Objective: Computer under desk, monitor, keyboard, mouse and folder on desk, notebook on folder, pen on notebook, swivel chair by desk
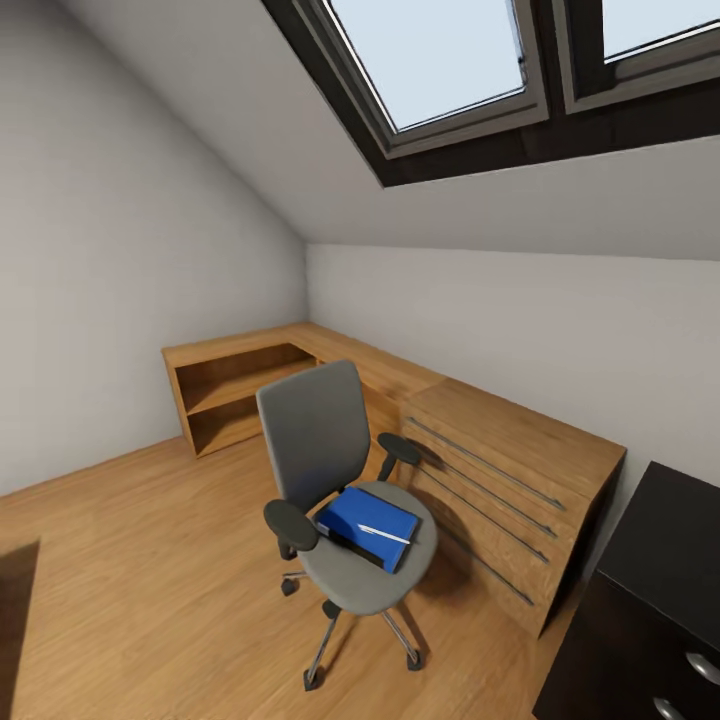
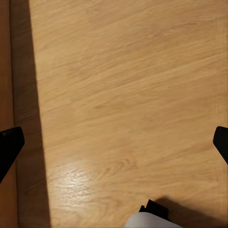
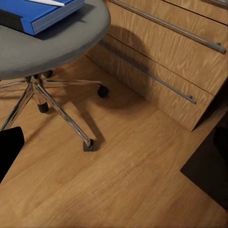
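Folder (image 1: pixel 366 523) lies flat on the chair (image 1: pixel 335 480) seat, ahead of the robot and a bit right of centre in the head view, long axis running diagonally across the seat, roughly from the back left armrest side toward the front right. Right arm judged nearer: its wrist view has the folder (image 3: pixel 40 14) and the seat edge close ahead and above the floor (image 3: pixel 118 180), while the left wrist view looks onto bare floor (image 2: pixel 128 95). Right gripper (image 3: pixel 118 147): dark finger tips at both edges of the frame, well apart, so spread wide, holding nothing. Left gripper (image 2: pixel 116 142): tips likewise at the two frame edges, wide, holding nothing. Folder is bright blue, thick, rigid-looking, dark spine edge, with a slim pale stick-like thing on top, maybe the pen, too small to be sure. Seat is grey fabric, rounded; back grey, armrests black and padded, chrome star base on black casters. Chair stands just beside the light wood cabinets (image 1: pixel 500 470) with long thin metal rail handles. Black desk (image 1: pixel 660 560) corner with silver knobs sits at the right, near the chair but apart. Floor is glossy wood plank. Next move likely needs the right arm raised and brought in over the seat to take the folder by a short edge
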